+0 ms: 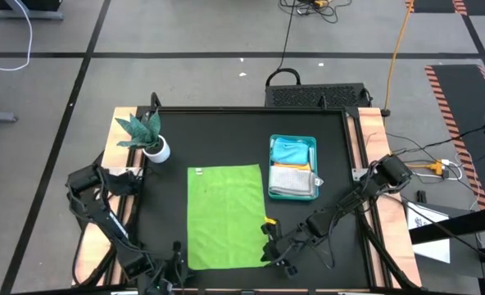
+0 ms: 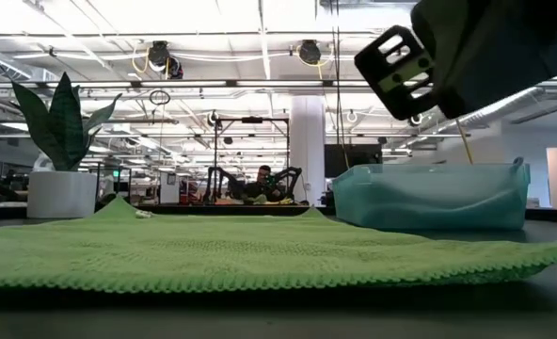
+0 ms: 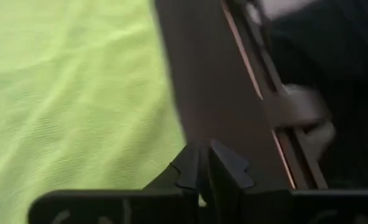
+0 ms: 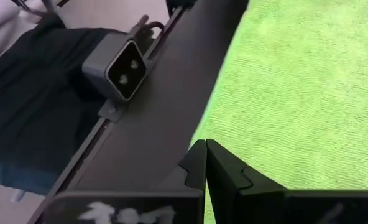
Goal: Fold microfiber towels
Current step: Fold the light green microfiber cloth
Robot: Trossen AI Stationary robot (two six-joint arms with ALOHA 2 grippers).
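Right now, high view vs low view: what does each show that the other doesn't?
High only: both arms, left gripper and right gripper at the lime green towel's near corners, and folded pale blue towel and white-grey towel inside the teal tray.
Low only: the room behind, a person at a far bench; tray contents are hidden.
Both: green towel spread flat, plant, tray.

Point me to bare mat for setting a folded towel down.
Bare mat: the strip between the green towel and the plant side, the band behind the towel, and the patch in front of the tray. Crowded: the towel's near corners, with the left pincer and right pincer.
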